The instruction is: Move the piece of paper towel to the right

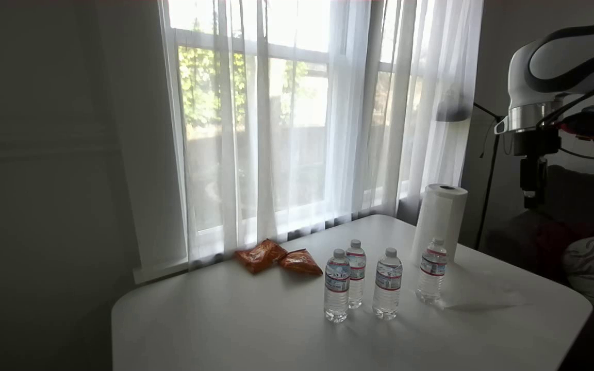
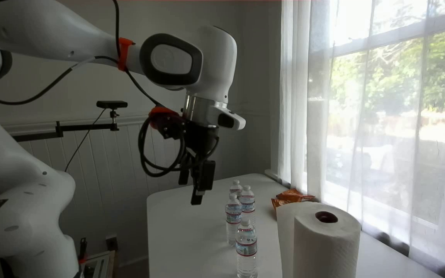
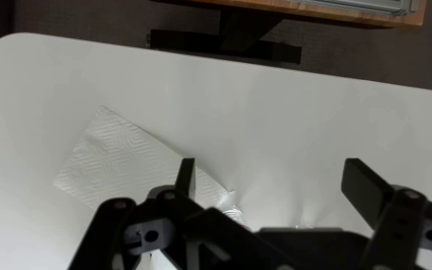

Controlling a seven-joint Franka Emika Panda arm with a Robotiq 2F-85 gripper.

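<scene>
A: What surrounded the fingers (image 3: 364, 187)?

B: Sheer white curtains (image 1: 348, 129), backlit, hung well to the left of the fingers in an exterior view. A white table (image 3: 294, 123) spread out below the fingers; above them reached the robot's white arm (image 2: 79, 46), its black gripper (image 3: 272, 178) pointing down, well clear of the table.

A: And on the table?

B: A paper towel roll (image 2: 328, 251) stood upright, lower than the fingers and well to their right in an exterior view.

A: Where was the piece of paper towel (image 3: 122, 165)?

B: Flat on the table, it lay below the fingers and apart from them. In the wrist view most of it showed to the left of the finger on that side, which hid a part, while one corner ran into the gap.

A: Anything smaller?

B: Four clear water bottles (image 1: 388, 283) stood upright, below and to the left of the fingers in an exterior view. Part of one showed in the gap in the wrist view, just beside that corner; whether the two touched could not be told. Two orange packets (image 1: 262, 256) lay farther left of the fingers, near the curtains.

A: And the fingers themselves?

B: They stood wide apart and held nothing.
</scene>
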